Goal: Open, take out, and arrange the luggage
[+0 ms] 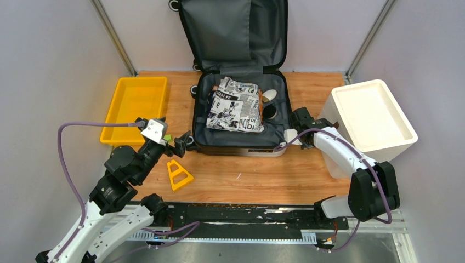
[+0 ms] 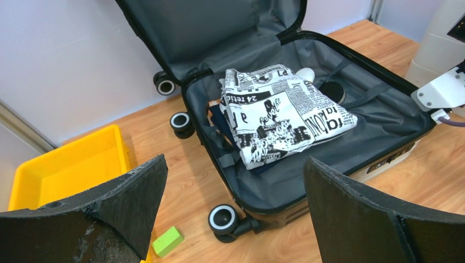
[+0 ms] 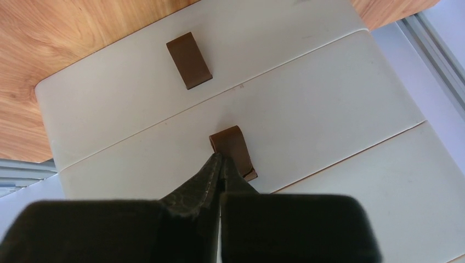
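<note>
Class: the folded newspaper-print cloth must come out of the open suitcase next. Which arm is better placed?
Left. The left gripper is open and faces the luggage, with the cloth centred in its view; the right gripper is shut, facing the white bin.

Luggage (image 1: pixel 236 33) open at top centre, lid leaning up against the back wall, folded newspaper-print cloth (image 1: pixel 236 104) inside. Yellow tray (image 1: pixel 131 104) upper left, white bin (image 1: pixel 373 115) right. Orange triangle (image 1: pixel 179 175) on bench (image 1: pixel 247 175), lower left. Left gripper (image 1: pixel 181 143) by luggage's front-left corner, right gripper (image 1: pixel 300 118) at its right edge.
</note>
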`<action>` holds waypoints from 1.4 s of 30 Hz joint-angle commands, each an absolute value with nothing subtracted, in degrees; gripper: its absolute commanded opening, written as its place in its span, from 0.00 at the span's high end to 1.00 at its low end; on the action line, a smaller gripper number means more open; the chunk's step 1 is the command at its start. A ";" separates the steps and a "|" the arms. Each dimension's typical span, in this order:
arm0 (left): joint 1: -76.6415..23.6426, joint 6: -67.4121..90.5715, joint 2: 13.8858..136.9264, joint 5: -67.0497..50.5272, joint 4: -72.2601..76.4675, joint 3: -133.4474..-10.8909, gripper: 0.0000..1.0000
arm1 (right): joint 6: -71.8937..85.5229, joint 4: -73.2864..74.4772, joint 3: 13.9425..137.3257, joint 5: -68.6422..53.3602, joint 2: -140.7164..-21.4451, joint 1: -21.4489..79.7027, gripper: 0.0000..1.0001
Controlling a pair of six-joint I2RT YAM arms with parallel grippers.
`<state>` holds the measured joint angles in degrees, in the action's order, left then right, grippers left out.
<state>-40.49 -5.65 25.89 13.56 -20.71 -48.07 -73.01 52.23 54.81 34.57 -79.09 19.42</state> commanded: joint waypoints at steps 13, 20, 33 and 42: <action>-40.60 -5.06 25.75 13.54 -18.68 -47.86 0.00 | -69.87 53.93 60.67 28.10 -75.29 23.86 1.00; -40.61 -4.94 25.93 13.18 -18.71 -47.71 0.00 | -53.24 45.71 63.46 34.78 -79.81 23.76 0.96; -40.61 -5.27 28.28 13.77 -18.86 -47.37 0.00 | -11.51 44.10 65.15 42.00 -85.98 24.21 0.64; -40.62 -5.45 29.23 13.91 -19.22 -47.61 0.00 | -41.43 44.14 57.89 35.71 -83.47 24.09 0.63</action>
<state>-40.49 -5.67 29.26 13.63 -20.75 -47.40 -29.47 45.21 58.06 38.00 -86.17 23.94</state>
